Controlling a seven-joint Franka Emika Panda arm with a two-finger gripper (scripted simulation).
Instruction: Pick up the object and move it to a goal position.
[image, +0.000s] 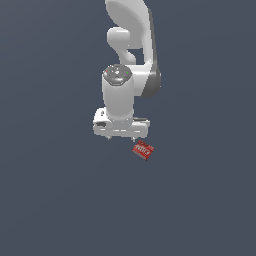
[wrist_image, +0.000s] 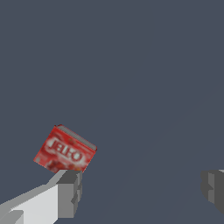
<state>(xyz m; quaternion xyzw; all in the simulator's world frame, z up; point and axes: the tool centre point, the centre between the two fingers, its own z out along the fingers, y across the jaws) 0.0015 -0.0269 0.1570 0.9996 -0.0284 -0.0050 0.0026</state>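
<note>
Exterior view
Arm: a white arm comes down from the top of the picture, seen from above, over a plain dark grey-blue floor.
Gripper: the white gripper hangs at the arm's lower end, its wide body crosswise; only two short finger tips show under that body, set well apart.
Box: the small red box lies flat on the floor, turned at a slant, just below the gripper and toward the exterior view's right of it. It sits outside the gap between the fingers, beside the finger on that side.

Wrist view
Fingers: one grey-tipped finger and the other stand far apart, so the gripper is spread wide with nothing between them.
Box: the red box, white lettering on its face, lies tilted on the floor close by the tip of the first finger, not in the gap between the fingers. Whether it touches that tip cannot be told.
</note>
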